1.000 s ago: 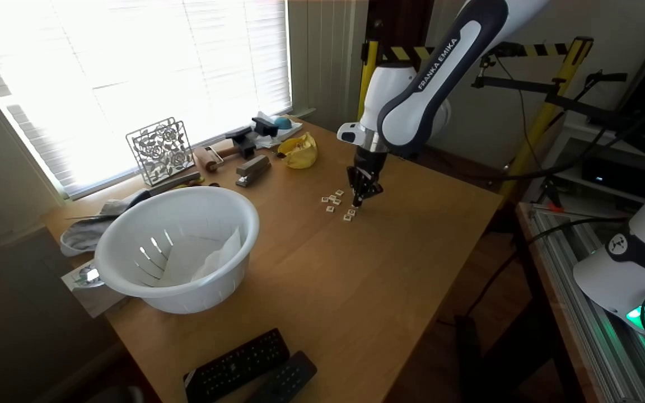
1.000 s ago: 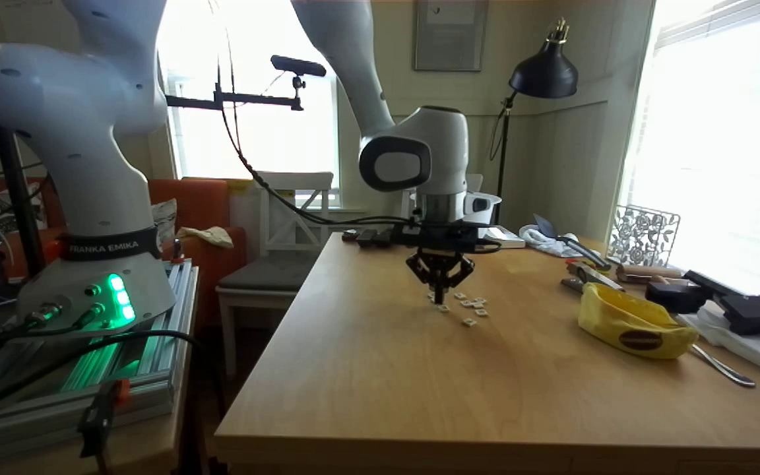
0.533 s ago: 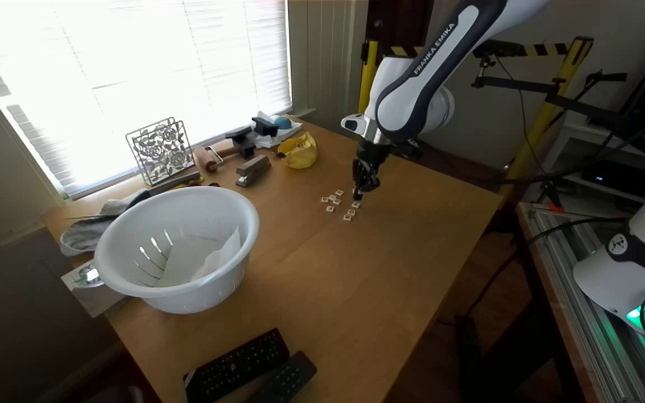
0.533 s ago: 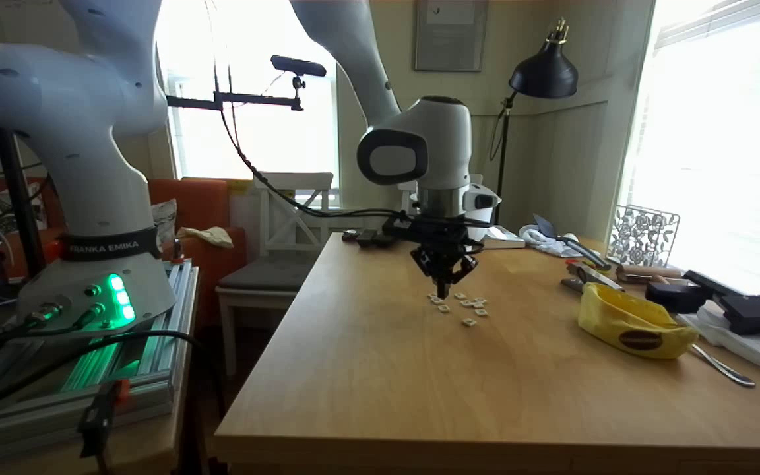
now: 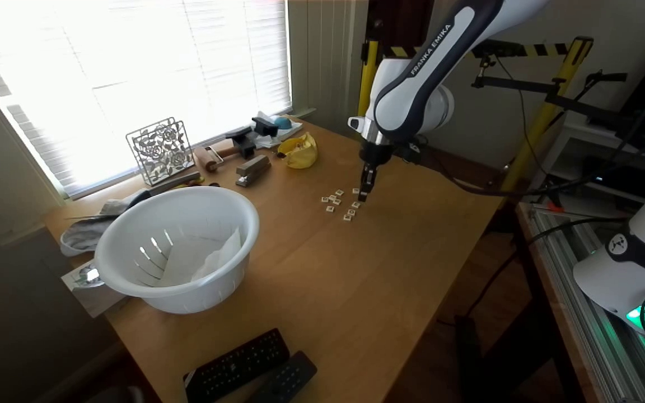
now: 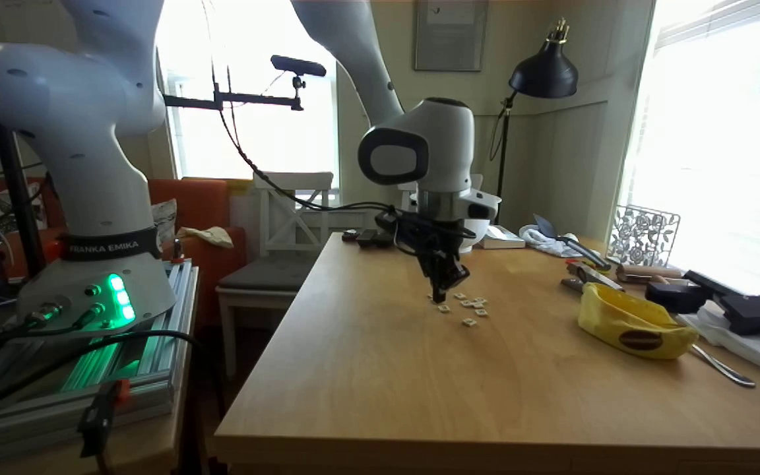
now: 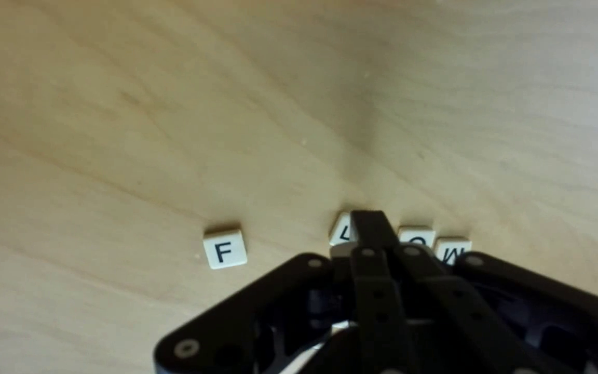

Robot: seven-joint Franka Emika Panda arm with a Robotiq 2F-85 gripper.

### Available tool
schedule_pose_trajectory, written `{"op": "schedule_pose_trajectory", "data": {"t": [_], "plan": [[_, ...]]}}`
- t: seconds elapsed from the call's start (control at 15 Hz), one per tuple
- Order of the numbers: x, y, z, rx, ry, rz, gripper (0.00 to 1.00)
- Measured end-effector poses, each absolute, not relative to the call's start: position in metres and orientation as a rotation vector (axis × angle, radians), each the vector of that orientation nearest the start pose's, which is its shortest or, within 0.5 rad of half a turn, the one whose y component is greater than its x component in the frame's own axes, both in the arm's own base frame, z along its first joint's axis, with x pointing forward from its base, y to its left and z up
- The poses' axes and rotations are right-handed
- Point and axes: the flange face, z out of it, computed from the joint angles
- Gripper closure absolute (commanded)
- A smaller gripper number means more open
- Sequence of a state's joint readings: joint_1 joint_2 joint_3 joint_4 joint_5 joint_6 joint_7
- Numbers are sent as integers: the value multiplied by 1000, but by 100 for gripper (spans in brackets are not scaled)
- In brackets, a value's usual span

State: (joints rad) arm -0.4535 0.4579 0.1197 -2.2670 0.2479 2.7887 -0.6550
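Observation:
My gripper (image 7: 374, 223) is shut with nothing visible between its fingers, pointing down close above the table. In the wrist view its tips cover part of a white letter tile, the L tile (image 7: 341, 228). Whether they touch it I cannot tell. Right of the tips lie the O tile (image 7: 416, 236) and a tile reading M or W (image 7: 452, 249), both partly hidden by the gripper. The F tile (image 7: 225, 249) lies apart at the left. In an exterior view the gripper (image 5: 362, 197) stands beside the F tile (image 5: 356, 191) and the L tile (image 5: 356, 205); several more tiles (image 5: 332, 198) lie nearby.
A white colander (image 5: 247, 224) with paper inside stands on the table (image 5: 322, 291), near two black remotes (image 5: 238, 364). Along the window side are a stapler (image 5: 253, 169), a yellow pouch (image 5: 298, 152), a rolling pin (image 5: 208, 159) and a metal napkin holder (image 5: 160, 151).
The gripper rose from beside the L tile, turned about its own axis and came down slightly again. The F tile, hidden half a second ago in an exterior view, now shows. The tiles look unmoved.

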Motion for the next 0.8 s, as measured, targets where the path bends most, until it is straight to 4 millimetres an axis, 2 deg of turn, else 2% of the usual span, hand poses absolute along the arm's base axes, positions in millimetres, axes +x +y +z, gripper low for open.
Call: {"op": "schedule_pose_trajectory", "data": {"t": [0.4,0.8], "plan": [[512,-185,164,-2965,318,-207,100],[515,-191,157,-2921,558,-193,100]]}}
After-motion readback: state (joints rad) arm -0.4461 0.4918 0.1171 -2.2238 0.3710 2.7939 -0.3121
